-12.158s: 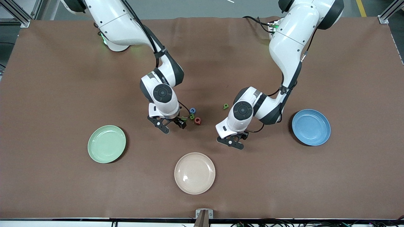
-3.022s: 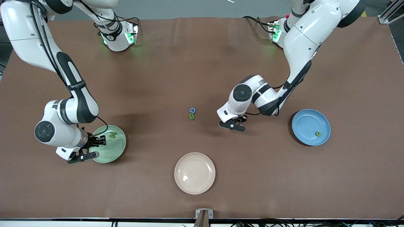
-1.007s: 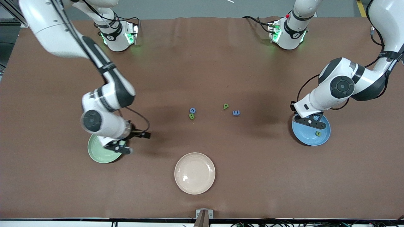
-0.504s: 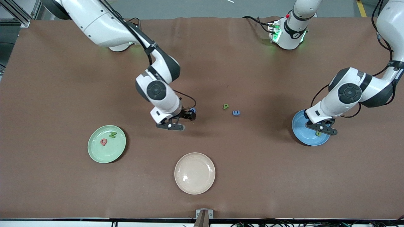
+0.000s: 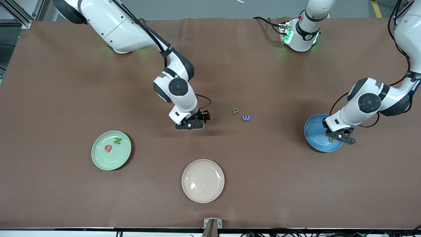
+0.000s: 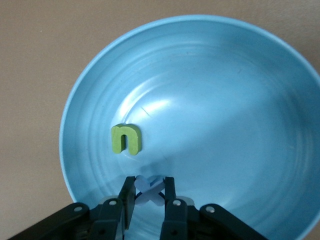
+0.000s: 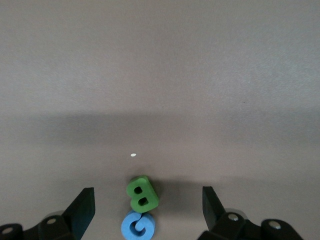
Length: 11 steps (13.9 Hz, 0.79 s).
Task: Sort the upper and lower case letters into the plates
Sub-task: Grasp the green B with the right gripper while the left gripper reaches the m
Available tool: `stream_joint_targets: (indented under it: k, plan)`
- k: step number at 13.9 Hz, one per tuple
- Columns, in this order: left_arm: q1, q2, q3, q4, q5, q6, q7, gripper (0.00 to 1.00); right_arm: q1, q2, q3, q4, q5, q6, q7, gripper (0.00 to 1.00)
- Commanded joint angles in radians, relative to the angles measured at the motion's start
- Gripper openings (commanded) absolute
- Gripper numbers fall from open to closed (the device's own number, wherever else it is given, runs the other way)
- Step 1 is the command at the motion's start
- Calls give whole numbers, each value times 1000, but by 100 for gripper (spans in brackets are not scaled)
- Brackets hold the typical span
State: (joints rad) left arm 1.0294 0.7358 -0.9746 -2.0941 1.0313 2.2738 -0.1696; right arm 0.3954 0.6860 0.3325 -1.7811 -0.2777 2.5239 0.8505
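My right gripper (image 5: 197, 121) is open over the green B (image 7: 142, 193) and blue G (image 7: 137, 226), which touch each other on the table mid-way between the arms. My left gripper (image 5: 338, 136) is shut on the pale blue x (image 6: 148, 188) just over the sky blue plate (image 5: 314, 130), which holds the green n (image 6: 126, 138). The mint green plate (image 5: 102, 161) holds the green N (image 5: 117, 141) and pink-red Q (image 5: 108, 148). The green b/q shape (image 5: 235, 111) and blue E/m shape (image 5: 246, 117) lie on the table between the grippers.
A cream-beige plate (image 5: 203, 180) lies nearer the front camera than the letters, mid-table. The brown mat (image 5: 65, 98) covers the whole table.
My right gripper left the mint plate, where Q now lies, and came over B and G. My left gripper carried the x from mid-table to over the blue plate.
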Motion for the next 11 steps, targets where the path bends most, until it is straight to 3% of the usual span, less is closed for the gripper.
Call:
stream_joint_targets:
  k: [1, 3, 5, 7, 8, 9, 11]
  plan:
    - [-26, 11, 17, 17, 20, 9, 2, 12, 86, -10, -81, -29, -21, 33, 21, 92]
    - [-38, 20, 33, 23, 20, 12, 1, 14, 115, 3, -104, -31, -21, 67, 27, 89]
    - [-38, 14, 31, 25, 18, 12, -4, 24, 132, 12, -116, -31, -23, 78, 28, 83]
    - [-38, -1, 14, 25, 13, 3, -13, 48, 144, 14, -124, -31, -23, 84, 30, 77]
    - [-37, -16, -5, 25, 7, -3, -11, 79, 145, 14, -124, -31, -23, 84, 41, 72]
    - [-31, -22, -21, 23, 6, -16, -10, 100, 146, 14, -124, -31, -24, 84, 42, 63]
    - [-28, -39, -93, 26, -46, -80, -19, 100, 146, 14, -124, -31, -26, 84, 42, 35]
